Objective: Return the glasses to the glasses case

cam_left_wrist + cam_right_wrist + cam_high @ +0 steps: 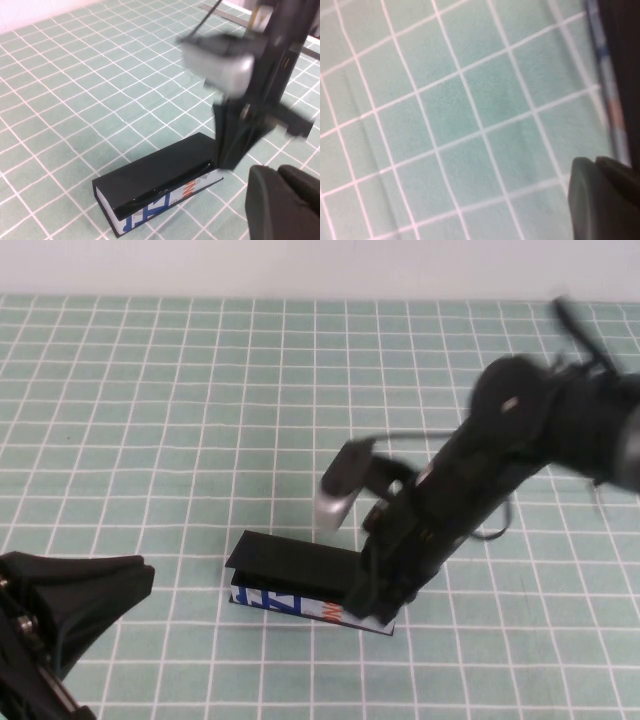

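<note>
The glasses case (290, 578) lies on the green checked mat with its black lid down and its white printed front toward me. It also shows in the left wrist view as the glasses case (155, 175). My right gripper (376, 602) is shut and points down, its tip at the case's right end, on or just beside the lid. In its own view its fingers (600, 200) lie together beside the case's printed edge (612, 105). My left gripper (140, 575) is shut and is held high at the near left, apart from the case. The glasses are out of view.
The green mat (150, 420) with white grid lines covers the table up to a white wall at the back. The right arm's grey wrist camera (340, 495) hangs above the case. A black cable loops behind the right arm.
</note>
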{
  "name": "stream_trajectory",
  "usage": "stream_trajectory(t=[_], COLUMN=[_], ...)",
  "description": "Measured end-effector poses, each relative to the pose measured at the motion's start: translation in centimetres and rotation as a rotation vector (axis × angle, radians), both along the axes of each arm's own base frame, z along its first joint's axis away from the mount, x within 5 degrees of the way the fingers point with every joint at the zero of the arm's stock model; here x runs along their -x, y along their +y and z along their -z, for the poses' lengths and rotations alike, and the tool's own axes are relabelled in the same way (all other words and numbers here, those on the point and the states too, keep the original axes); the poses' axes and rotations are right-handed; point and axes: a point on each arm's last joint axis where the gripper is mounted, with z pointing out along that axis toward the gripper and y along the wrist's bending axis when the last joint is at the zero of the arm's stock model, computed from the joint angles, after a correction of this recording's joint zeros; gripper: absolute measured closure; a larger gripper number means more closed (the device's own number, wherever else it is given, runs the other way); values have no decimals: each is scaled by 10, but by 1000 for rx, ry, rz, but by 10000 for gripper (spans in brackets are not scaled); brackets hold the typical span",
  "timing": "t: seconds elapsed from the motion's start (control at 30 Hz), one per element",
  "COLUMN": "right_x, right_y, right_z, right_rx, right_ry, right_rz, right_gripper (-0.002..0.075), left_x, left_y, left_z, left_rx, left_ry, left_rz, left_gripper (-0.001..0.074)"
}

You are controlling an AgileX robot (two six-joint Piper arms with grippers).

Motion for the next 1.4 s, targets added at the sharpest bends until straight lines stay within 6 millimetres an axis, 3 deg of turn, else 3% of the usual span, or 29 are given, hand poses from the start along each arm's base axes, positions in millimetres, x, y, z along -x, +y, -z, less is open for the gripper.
stream_trajectory(t=[0.17,0.33,0.47,0.8,0.93,1.03,1.2,1.4], right_x=[-3,-14,-23,-57,-70,-80,-96,-93], right_y=[22,25,25,35,35,32,26,24], right_z=[33,49,40,-18,-25,-10,32,30], right_rx=[23,50,74,46,20,40,103,119], right_ry=[7,-35,-87,-358,-425,-406,-321,-290], right_rz=[-5,77,111,99,140,164,198,191], right_gripper=[740,740,740,740,740,740,740,740], left_x=[0,0,0,2,3,4,6,6], left_y=[0,0,0,0,-1,-1,0,0], left_z=[0,0,0,2,4,5,8,8], left_rx=[6,8,21,12,-2,-21,-45,-33], left_ry=[6,13,29,44,62,72,91,111], left_rz=[-3,-6,-13,-1,14,26,37,28], left_gripper=[737,737,737,737,737,737,737,737])
